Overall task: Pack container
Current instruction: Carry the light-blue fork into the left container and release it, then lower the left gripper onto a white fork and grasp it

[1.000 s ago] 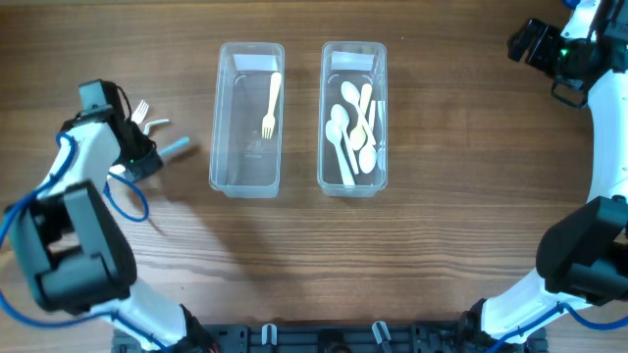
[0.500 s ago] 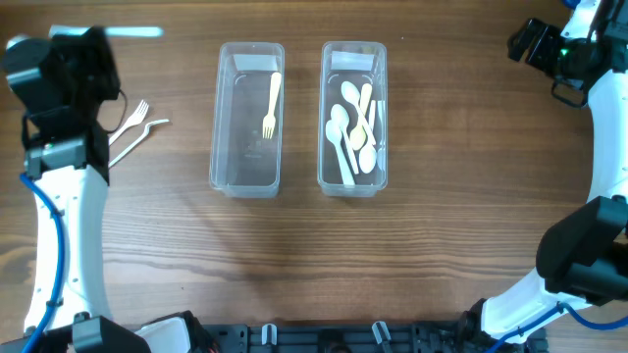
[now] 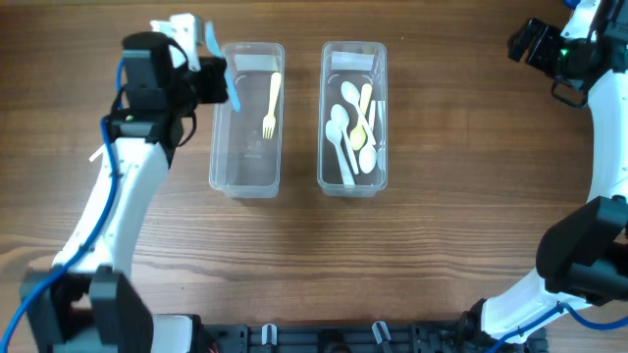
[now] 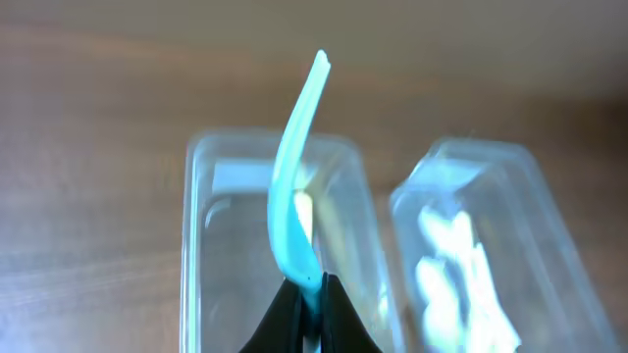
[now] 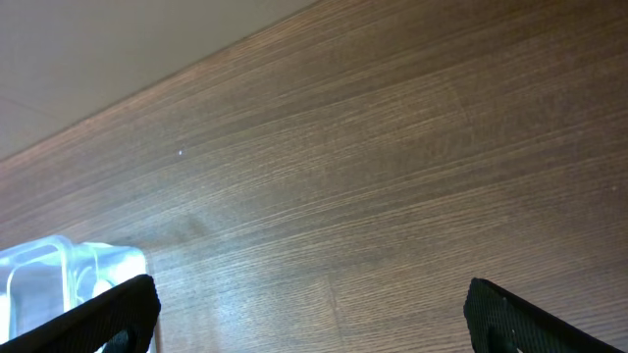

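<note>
My left gripper (image 3: pixel 208 69) is shut on a light blue plastic utensil (image 4: pixel 294 186) by its handle, held above the far end of the left clear container (image 3: pixel 247 118). The utensil also shows in the overhead view (image 3: pixel 210 37); which kind it is I cannot tell. The left container holds one cream fork (image 3: pixel 270 106). The right clear container (image 3: pixel 353 116) holds several white and cream spoons (image 3: pixel 351 132). My right gripper (image 5: pixel 309 324) is open and empty over bare wood at the far right corner (image 3: pixel 535 44).
A white utensil tip (image 3: pixel 96 155) peeks out from under my left arm on the table at the left. Both containers stand side by side in the table's upper middle, and also show in the left wrist view (image 4: pixel 211 226).
My left arm swung from the far left toward the left container, carrying the blue utensil up off the table. The right arm has not moved.
</note>
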Robot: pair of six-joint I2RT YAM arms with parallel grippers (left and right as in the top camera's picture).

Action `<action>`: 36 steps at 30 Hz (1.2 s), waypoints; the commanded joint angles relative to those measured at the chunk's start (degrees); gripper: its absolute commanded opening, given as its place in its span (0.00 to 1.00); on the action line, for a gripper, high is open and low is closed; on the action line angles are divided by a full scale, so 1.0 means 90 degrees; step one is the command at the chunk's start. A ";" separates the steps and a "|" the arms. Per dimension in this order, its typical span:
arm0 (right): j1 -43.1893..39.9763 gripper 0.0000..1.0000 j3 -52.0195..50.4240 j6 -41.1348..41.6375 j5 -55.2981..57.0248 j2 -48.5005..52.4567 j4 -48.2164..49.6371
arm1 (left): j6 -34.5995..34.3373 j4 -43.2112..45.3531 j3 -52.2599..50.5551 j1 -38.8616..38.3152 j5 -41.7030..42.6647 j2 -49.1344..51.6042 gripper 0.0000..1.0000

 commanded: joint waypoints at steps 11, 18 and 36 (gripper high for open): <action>-0.0005 1.00 0.0022 -0.0070 0.0061 -0.0063 0.0015 | 0.0493 -0.0323 0.0007 0.0131 -0.0772 0.0039 0.89; -0.0005 1.00 0.0022 -0.0070 0.0061 -0.0063 0.0015 | 0.1889 -0.1076 0.0005 0.0653 -0.3337 -0.0500 0.88; -0.0005 1.00 0.0022 -0.0073 0.0061 -0.0063 0.0015 | 0.3497 -0.1928 0.0002 0.2200 -0.2747 0.0979 0.82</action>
